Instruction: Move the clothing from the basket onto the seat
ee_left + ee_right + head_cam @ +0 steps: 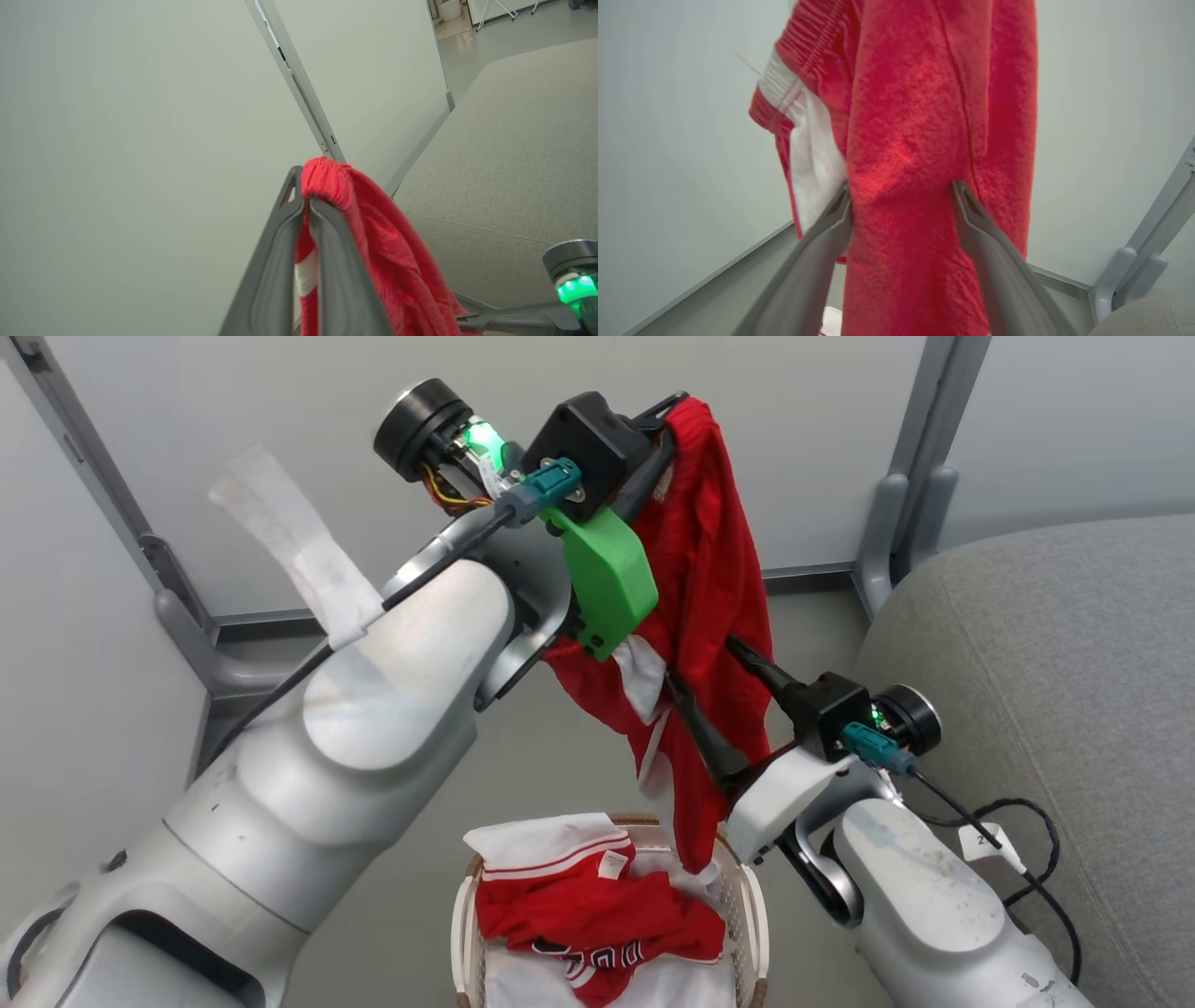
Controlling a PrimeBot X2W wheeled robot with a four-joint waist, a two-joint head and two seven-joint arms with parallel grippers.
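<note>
My left tool (303, 189) pinches garment (705, 551) top so it hangs below, over basket (754, 896). Right tool (901, 191) gapes astride garment, likely for second grip.

I see the clothing (702, 560) as thin red cloth, finely nubbed up close, with smooth white panels. The basket (747, 919) looks like white perforated plastic under a brown woven rim. The seat (1046, 681) is matt grey textured fabric. My right tool (901, 186) looks smooth, matt and dark grey.
</note>
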